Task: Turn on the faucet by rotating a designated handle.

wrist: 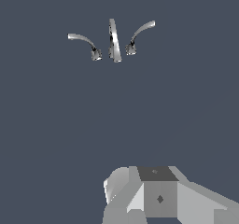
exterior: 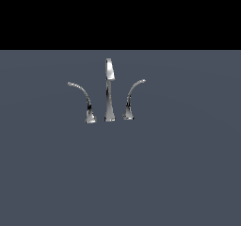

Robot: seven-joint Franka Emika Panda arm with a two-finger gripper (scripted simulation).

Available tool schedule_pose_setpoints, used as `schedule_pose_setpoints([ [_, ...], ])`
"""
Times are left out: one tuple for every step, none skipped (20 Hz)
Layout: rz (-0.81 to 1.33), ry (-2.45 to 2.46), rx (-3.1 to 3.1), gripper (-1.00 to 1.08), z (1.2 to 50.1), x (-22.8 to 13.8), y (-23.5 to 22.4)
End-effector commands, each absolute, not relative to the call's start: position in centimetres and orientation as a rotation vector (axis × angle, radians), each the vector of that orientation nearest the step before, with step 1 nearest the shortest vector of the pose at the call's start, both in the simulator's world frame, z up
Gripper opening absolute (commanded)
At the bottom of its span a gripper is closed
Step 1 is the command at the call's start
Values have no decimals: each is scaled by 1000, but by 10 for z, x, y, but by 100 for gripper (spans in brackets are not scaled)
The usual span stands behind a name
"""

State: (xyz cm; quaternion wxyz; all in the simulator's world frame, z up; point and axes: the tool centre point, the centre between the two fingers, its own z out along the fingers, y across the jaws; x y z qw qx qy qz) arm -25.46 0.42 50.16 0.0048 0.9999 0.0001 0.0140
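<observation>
The chrome faucet stands on a flat grey surface, with a tall tapered spout [exterior: 109, 91] in the middle. The handle [exterior: 131, 100], a short steep lever on a flared base, is at the exterior view's right of the spout. A longer, wider-sweeping lever [exterior: 84, 102] is at its left. In the wrist view the spout [wrist: 114, 41], the handle [wrist: 138, 36] and the longer lever [wrist: 85, 43] look small and far off. Only grey parts of my gripper [wrist: 158, 192] show at that picture's edge, well apart from the faucet. Its fingers cannot be made out. The arm does not show in the exterior view.
The grey surface [exterior: 120, 173] spreads around the faucet on all sides. Behind it the exterior view is black.
</observation>
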Motion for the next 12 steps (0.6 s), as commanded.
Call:
schedule_pose_setpoints([
  [44, 0, 3132, -100, 502, -255, 4],
  [44, -1, 3132, -100, 501, -255, 4],
  [44, -4, 3132, -100, 501, -254, 4],
  [44, -8, 3132, -100, 500, -253, 5],
  [44, -14, 3132, -100, 499, -252, 5],
  [44, -23, 3132, -100, 498, -251, 6],
  [43, -33, 3132, -100, 497, -249, 7],
  [43, -44, 3132, -100, 495, -248, 8],
  [43, -58, 3132, -100, 493, -245, 9],
  [43, -74, 3132, -100, 490, -243, 11],
  [42, -91, 3131, -100, 488, -240, 12],
  [42, -110, 3131, -100, 485, -237, 14],
])
